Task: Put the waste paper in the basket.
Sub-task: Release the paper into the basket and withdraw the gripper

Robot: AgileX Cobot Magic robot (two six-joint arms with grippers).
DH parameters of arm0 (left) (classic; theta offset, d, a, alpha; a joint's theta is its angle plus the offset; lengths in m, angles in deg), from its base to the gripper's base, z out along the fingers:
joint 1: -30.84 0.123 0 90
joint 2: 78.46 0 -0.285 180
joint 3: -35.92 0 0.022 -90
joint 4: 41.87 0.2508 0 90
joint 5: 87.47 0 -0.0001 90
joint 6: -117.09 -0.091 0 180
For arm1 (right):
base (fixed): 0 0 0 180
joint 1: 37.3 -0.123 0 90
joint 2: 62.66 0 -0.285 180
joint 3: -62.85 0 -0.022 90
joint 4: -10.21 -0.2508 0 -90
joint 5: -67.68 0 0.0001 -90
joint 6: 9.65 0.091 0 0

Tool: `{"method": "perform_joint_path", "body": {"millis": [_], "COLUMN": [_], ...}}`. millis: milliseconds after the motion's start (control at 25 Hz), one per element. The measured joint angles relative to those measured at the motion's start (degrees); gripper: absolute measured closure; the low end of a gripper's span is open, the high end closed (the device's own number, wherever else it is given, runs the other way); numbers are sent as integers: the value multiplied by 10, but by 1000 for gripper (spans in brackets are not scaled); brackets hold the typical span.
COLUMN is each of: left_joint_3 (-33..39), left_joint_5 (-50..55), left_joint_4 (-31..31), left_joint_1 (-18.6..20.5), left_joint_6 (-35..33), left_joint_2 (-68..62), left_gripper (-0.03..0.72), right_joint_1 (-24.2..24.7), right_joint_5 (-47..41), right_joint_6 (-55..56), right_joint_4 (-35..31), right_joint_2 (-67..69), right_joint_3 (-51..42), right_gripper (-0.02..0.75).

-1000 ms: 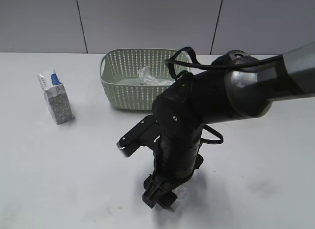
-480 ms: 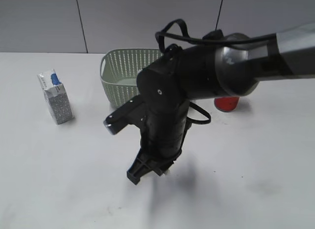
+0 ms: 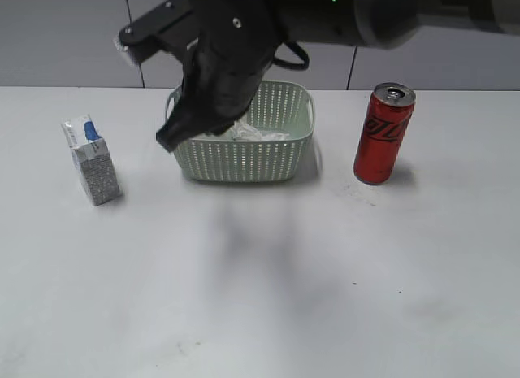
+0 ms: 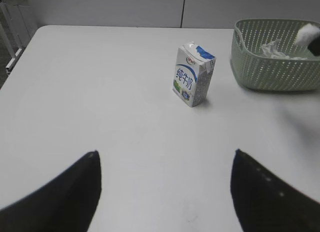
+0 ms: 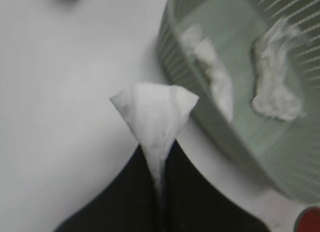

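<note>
The pale green basket (image 3: pixel 244 154) stands at the back middle of the table and shows in the left wrist view (image 4: pixel 270 67) and the right wrist view (image 5: pixel 215 122). Two white waste paper wads (image 5: pixel 275 82) lie inside it. My right gripper (image 3: pixel 172 138) is shut on a third waste paper wad (image 5: pixel 155 117) and holds it in the air just outside the basket's near-left rim. My left gripper (image 4: pixel 165 159) is open and empty above bare table, out of the exterior view.
A small white-and-blue carton (image 3: pixel 93 162) stands left of the basket, also in the left wrist view (image 4: pixel 194 75). A red can (image 3: pixel 383 134) stands right of the basket. The right arm (image 3: pixel 268 20) spans the top of the exterior view.
My right gripper has lifted the wad off the near table and carried it up and back to the basket's left front. The red can is now uncovered.
</note>
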Motion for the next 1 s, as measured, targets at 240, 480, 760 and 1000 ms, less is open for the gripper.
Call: {"method": "perform_joint_path", "body": {"millis": [240, 480, 760, 1000], "left_joint_3": [0, 0, 0, 0], "left_joint_5": [0, 0, 0, 0], "left_joint_4": [0, 0, 0, 0], "left_joint_1": [0, 0, 0, 0], "left_joint_6": [0, 0, 0, 0], "left_joint_2": [0, 0, 0, 0], "left_gripper": [96, 96, 96, 96], "right_joint_1": [69, 118, 121, 121], "right_joint_5": [136, 270, 312, 284], "right_joint_6": [57, 81, 81, 81], "right_joint_4": [10, 12, 12, -8], "right_joint_2": [7, 52, 120, 132], "right_joint_3": [12, 12, 12, 12], "right_gripper": [744, 744, 706, 247]}}
